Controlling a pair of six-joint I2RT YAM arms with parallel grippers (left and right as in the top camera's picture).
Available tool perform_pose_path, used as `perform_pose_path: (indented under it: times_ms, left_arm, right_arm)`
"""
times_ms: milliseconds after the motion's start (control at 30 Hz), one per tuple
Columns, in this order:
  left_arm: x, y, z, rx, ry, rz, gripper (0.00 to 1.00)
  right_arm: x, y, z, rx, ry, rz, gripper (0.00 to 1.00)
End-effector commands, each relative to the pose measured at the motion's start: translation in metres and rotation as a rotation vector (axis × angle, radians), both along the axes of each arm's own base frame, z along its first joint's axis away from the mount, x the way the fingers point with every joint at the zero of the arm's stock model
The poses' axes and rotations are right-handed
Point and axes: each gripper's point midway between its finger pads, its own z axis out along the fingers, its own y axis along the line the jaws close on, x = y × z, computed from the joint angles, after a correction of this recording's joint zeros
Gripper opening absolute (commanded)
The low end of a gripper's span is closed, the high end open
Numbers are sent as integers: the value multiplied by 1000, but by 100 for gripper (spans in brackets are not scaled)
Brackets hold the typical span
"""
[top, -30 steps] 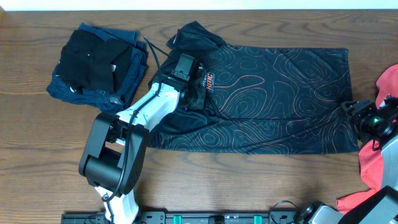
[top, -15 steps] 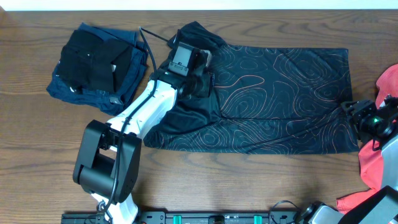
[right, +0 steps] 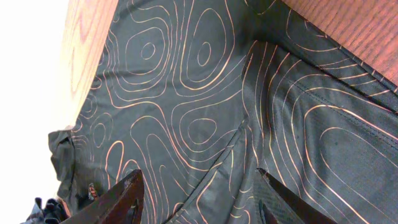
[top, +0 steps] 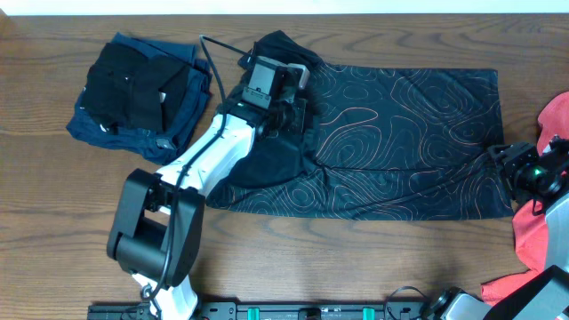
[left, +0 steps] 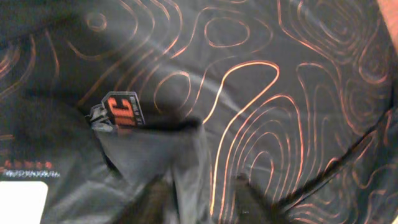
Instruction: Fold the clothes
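1. Black shirt (top: 400,133) with thin orange contour lines: lies spread across the middle of the table (top: 356,258), long side running left to right, mostly flat at the right end and rumpled at the left, where a sleeve or collar part bunches up toward the far edge.
2. Probably laid out wide like this so that a fold can be carried across it; by that reading, early in the fold, with no layer turned over yet.
3. Left gripper (top: 292,100), at the rumpled left end: in the left wrist view, opening at a raised ridge of the shirt's cloth, just below a small orange label (left: 121,112). Seems to be letting go of that ridge.
4. Right gripper (top: 496,156), at the shirt's right edge: in the right wrist view, fingers wide apart (right: 199,196) with only shirt (right: 186,93) under them and nothing gripped. Looks placed to pin or pick up that edge; touching the cloth or not, cannot tell.
5. Further out: a pile of dark navy and black clothes (top: 142,93) at the far left, well apart from the right gripper, likely set aside.
6. At the right rim, a red garment (top: 544,236), partly out of view, near the right arm.
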Motion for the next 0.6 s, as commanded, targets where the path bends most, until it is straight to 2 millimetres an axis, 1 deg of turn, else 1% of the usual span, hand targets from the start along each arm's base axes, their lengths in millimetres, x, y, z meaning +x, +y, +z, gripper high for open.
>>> perform_pose_path:
  times_ms: [0, 67, 133, 233, 300, 333, 433, 467, 567]
  left_arm:
    - [-3, -6, -8, 2, 28, -14, 50]
    - [-3, -3, -8, 5, 34, -7, 53]
    - [-2, 6, -8, 14, 51, 11, 53]
    - [-5, 27, -12, 36, 102, 49, 53]
    - [-12, 48, -18, 64, 165, 87, 54]
    - [-16, 58, -21, 76, 202, 104, 54]
    - [-38, 90, -32, 121, 345, 162, 56]
    - [-47, 100, -35, 136, 395, 179, 56]
    - [-77, 127, -42, 183, 550, 210, 54]
  right_arm:
    - [-1, -1, 4, -20, -9, 10, 54]
    - [-1, -1, 4, -20, -9, 11, 55]
    - [-1, -1, 4, -20, -9, 11, 54]
    - [-1, 0, 3, -32, -8, 27, 54]
    - [-3, 1, 2, -40, -2, 44, 55]
    - [-4, 2, 1, -39, 4, 47, 55]
    - [-14, 3, -6, -32, 58, 33, 54]
    - [-19, 2, -10, -34, 91, 23, 53]
    - [-43, -2, -26, -61, 228, -20, 53]
